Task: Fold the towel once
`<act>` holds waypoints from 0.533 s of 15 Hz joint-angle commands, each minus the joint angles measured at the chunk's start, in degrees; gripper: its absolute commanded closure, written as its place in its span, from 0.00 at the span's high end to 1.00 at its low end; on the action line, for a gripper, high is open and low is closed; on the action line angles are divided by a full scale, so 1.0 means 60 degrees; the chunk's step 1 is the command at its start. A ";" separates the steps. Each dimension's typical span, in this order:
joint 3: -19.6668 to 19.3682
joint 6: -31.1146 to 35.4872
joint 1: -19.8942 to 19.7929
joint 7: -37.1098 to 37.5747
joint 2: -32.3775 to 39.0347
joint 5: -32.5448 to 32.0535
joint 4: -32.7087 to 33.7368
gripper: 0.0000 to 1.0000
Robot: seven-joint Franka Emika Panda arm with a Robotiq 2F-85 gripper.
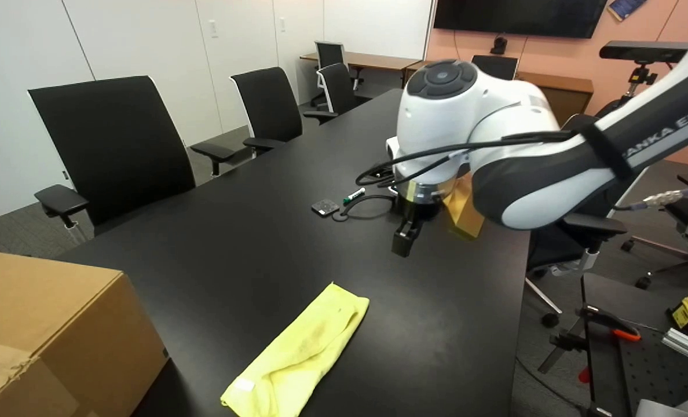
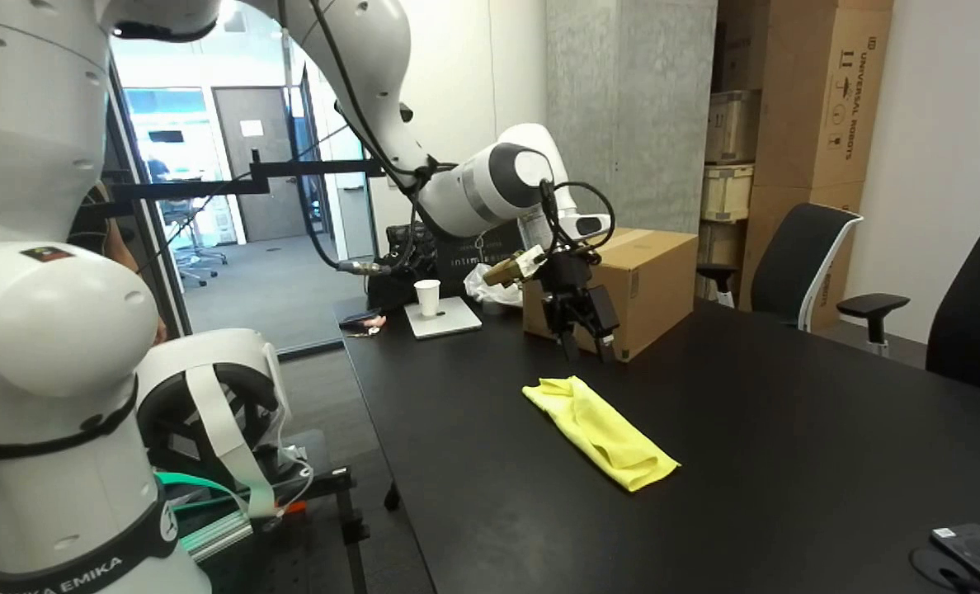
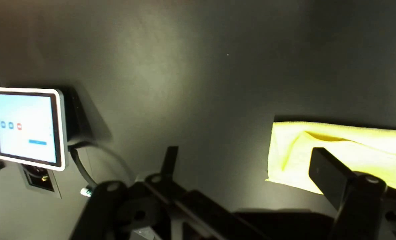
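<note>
The yellow-green towel (image 1: 306, 353) lies on the black table as a long narrow strip with creases and a raised fold along its length. It also shows in an exterior view (image 2: 604, 436), and its near end shows at the right of the wrist view (image 3: 291, 156). My gripper (image 1: 405, 240) is above the table, beyond one end of the towel and apart from it. In an exterior view its two fingers (image 2: 587, 350) are spread with nothing between them. In the wrist view the fingers (image 3: 244, 156) are wide apart, the right one overlapping the towel in the picture.
A brown cardboard box (image 1: 72, 336) stands on the table, also in an exterior view (image 2: 655, 285). A tablet (image 3: 24, 128) on a stand is at the wrist view's left. A small black device (image 1: 325, 208) and a marker (image 1: 354, 195) lie nearby. A cup (image 2: 428, 298) stands on a laptop (image 2: 457, 320).
</note>
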 commanded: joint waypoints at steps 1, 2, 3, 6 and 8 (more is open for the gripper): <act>-0.0717 -0.0224 0.0433 0.0200 -0.2394 -0.1011 -0.1499 1.00; -0.0859 -0.0337 0.0473 0.0334 -0.2907 -0.1418 -0.1726 1.00; -0.0921 -0.0462 0.0395 0.0176 -0.3432 -0.1610 -0.1914 1.00; 0.0943 -0.1023 -0.1735 0.0070 -0.4930 -0.2169 -0.2373 1.00; 0.1937 -0.1364 -0.2855 -0.0343 -0.5831 -0.1831 -0.2731 1.00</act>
